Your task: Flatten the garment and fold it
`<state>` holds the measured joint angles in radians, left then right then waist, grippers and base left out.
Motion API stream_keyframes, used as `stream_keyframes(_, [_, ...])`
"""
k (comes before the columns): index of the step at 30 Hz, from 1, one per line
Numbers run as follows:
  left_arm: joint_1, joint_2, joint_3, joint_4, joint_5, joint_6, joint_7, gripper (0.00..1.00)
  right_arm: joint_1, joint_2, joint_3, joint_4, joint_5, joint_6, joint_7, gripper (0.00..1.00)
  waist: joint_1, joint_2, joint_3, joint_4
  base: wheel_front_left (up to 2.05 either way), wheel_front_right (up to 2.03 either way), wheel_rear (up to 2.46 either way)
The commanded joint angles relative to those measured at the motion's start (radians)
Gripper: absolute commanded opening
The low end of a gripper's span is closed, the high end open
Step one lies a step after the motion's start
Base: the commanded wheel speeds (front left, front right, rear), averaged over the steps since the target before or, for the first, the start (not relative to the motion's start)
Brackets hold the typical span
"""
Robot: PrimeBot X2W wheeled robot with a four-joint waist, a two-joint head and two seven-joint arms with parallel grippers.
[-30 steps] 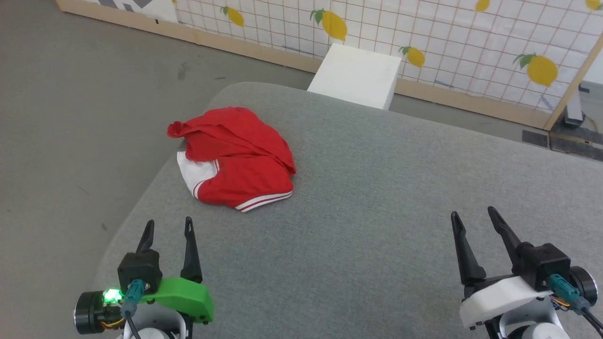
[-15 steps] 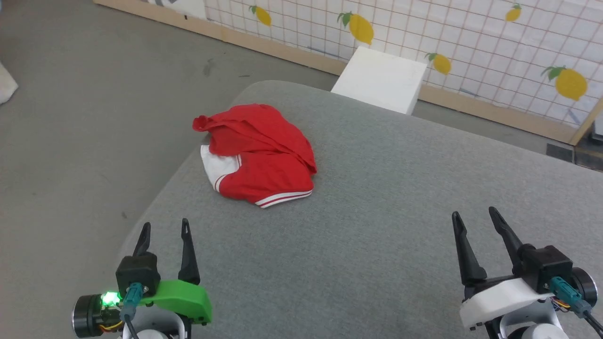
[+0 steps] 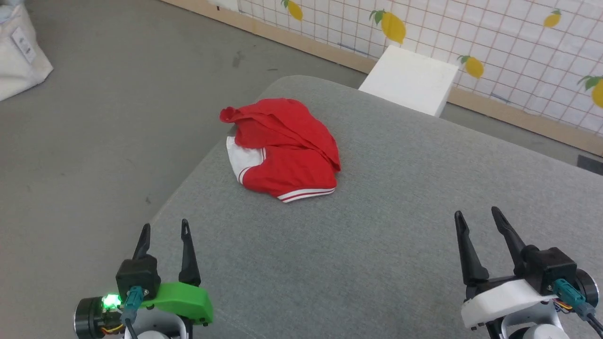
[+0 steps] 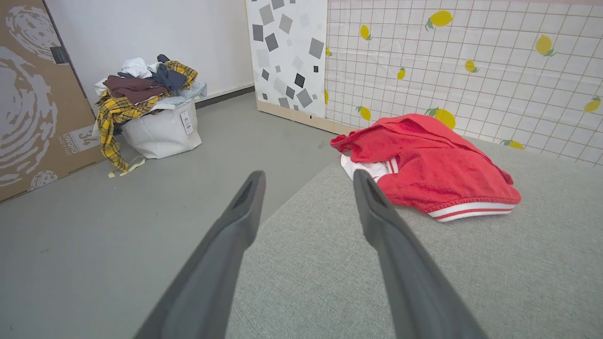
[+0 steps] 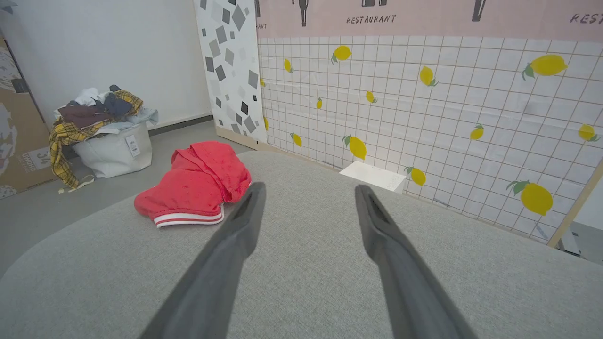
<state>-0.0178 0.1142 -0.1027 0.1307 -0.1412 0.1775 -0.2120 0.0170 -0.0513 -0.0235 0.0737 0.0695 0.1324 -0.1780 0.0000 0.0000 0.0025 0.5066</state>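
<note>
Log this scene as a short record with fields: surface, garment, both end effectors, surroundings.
surface: grey padded top
garment: red, crumpled in a heap, white sleeve and striped hem showing, near the left edge
left end effector: open, empty, short of the garment
right end effector: open, empty, farther off
surroundings: white bag of clothes on floor; white box by lemon wall

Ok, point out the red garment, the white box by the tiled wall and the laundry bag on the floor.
red garment (image 3: 292, 167): head view, on its red body panel.
white box (image 3: 410, 77): head view, on its top face.
laundry bag (image 4: 160, 136): left wrist view, on its white side wall.
</note>
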Motion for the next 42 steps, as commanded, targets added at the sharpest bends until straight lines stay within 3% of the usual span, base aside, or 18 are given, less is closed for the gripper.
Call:
stream_keyframes(1, [-0.010, 0.007, -0.003, 0.006, -0.003, 0.010, -0.010, 1.00, -0.002, 0.001, -0.002, 0.005, 0.007, -0.001, -0.011, 1.00, 0.0000, 0.0000, 0.002, 0.013, 0.00, 0.00, 0.00])
stream_keyframes(20, [-0.010, 0.017, -0.016, 0.030, -0.021, 0.041, -0.048, 1.00, 0.004, 0.001, -0.011, 0.014, 0.019, -0.002, -0.043, 1.00, 0.0000, 0.0000, 0.002, 0.105, 0.00, 0.00, 0.00])
stream_keyframes(26, [-0.027, 0.018, -0.030, 0.038, -0.015, 0.029, -0.050, 1.00, 0.007, 0.001, -0.022, 0.008, 0.016, -0.002, -0.040, 1.00, 0.0000, 0.0000, 0.007, 0.120, 0.00, 0.00, 0.00])
stream_keyframes(30, [-0.084, 0.020, -0.054, 0.058, -0.033, -0.019, -0.038, 1.00, 0.005, 0.001, -0.026, -0.002, 0.010, -0.002, -0.032, 1.00, 0.0000, 0.0000, 0.027, 0.116, 0.00, 0.00, 0.00])
stream_keyframes(34, [-0.242, 0.015, -0.093, 0.112, -0.077, -0.112, 0.054, 1.00, -0.019, 0.001, -0.021, -0.030, -0.016, -0.002, -0.012, 1.00, 0.0000, 0.0000, 0.092, 0.083, 0.00, 0.00, 0.00])
stream_keyframes(42, [-0.615, 0.004, -0.078, 0.297, -0.218, -0.243, 0.278, 1.00, -0.099, 0.001, 0.015, -0.086, -0.063, -0.002, 0.027, 1.00, 0.0000, 0.0000, 0.293, -0.060, 0.00, 0.00, 0.00])
